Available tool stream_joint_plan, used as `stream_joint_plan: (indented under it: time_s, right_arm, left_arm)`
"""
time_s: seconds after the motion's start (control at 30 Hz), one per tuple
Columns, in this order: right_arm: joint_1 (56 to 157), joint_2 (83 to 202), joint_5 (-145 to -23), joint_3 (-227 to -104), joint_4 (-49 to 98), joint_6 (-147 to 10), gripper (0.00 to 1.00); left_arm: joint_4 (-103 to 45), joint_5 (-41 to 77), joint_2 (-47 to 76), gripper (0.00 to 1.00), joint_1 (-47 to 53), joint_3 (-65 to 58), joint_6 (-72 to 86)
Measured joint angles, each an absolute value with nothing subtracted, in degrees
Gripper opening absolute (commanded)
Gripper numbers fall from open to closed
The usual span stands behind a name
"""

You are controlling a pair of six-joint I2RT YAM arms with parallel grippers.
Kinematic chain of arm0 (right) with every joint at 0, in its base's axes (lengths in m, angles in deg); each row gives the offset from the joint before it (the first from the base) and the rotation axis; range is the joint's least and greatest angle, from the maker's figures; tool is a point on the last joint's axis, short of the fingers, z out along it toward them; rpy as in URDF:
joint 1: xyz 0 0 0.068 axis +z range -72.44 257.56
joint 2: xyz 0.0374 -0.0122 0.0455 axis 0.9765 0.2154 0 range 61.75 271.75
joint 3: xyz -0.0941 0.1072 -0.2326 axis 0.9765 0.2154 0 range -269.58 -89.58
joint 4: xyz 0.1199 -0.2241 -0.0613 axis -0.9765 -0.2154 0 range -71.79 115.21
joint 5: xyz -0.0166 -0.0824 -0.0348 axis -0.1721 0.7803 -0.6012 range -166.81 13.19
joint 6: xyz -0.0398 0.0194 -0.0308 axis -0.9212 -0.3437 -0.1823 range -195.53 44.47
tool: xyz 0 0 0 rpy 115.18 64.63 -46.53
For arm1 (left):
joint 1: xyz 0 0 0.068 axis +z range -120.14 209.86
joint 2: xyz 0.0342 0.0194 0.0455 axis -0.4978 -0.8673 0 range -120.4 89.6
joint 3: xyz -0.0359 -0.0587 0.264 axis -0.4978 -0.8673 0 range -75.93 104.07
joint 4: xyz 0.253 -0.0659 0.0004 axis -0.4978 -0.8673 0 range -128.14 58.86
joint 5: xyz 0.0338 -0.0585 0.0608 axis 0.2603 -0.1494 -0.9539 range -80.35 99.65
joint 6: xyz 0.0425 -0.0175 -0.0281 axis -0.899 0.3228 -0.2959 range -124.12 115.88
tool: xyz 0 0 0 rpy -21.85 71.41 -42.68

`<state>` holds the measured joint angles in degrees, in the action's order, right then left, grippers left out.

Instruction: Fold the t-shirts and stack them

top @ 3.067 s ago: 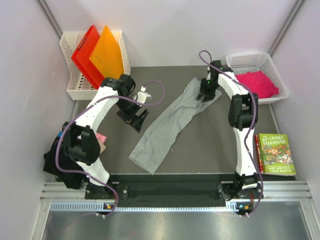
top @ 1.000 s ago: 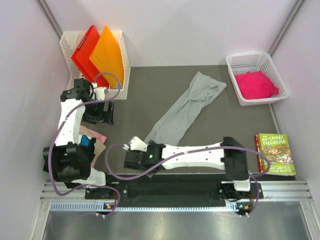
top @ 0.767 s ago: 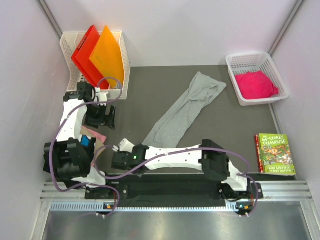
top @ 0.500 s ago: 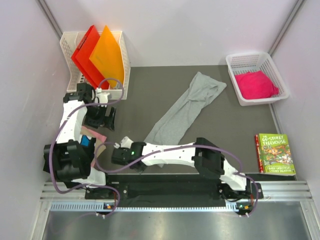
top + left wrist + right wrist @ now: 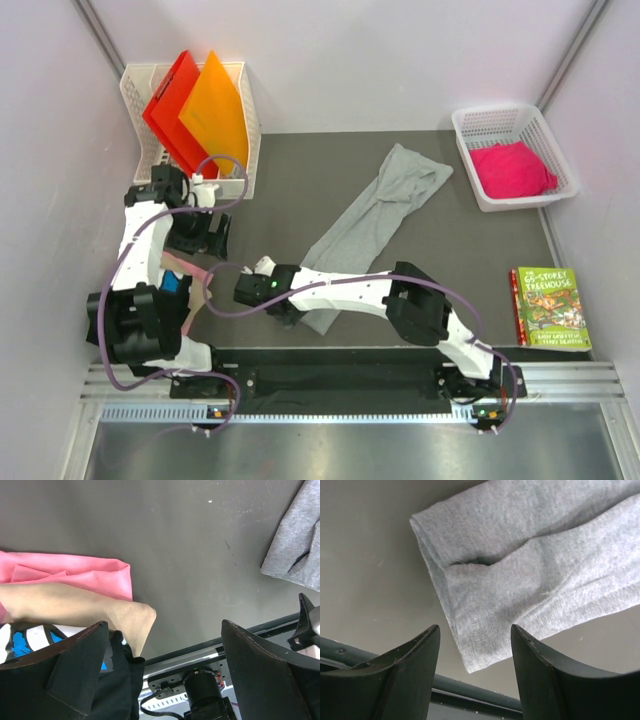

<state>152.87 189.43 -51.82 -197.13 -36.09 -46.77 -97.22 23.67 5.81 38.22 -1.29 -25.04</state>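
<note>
R pincer [image 5: 287, 312] hangs over the near-left end of the grey tee [image 5: 375, 215], jaws apart, nothing clamped; on wrist cam the hem corner [image 5: 470, 645] sits just below, btwn the fingers. Tee lies as a long strip, axis diagonal near-left to far-right on the dark desk [image 5: 300, 180]. R arm clearly nearer; L pincer [image 5: 205, 232] gapes wide at left edge over the black tee [image 5: 15, 642]. Desk flat, matte; bare room beside the corner, front rail close, so prob a top-down pinch.

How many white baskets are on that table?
2. One basket stands at the far left corner, holding a red folder and an orange folder; the other basket, far right, holds a pink t-shirt. None seems hidden.
</note>
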Motion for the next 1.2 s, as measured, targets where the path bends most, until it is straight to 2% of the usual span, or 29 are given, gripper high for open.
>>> stream_joint_plan:
  time_s: [0.43, 1.2]
  right_arm:
    - [152.76, 189.43, -54.86, -191.97, -32.33, -48.13, 0.58]
    - [149.85, 189.89, -58.2, -192.76, -28.74, -53.03, 0.55]
  left_arm:
    - [-97.09, 23.67, 5.68, 0.99, 38.33, -0.9, -24.61]
    - [-97.07, 23.91, 5.68, 0.99, 38.33, -0.92, -24.21]
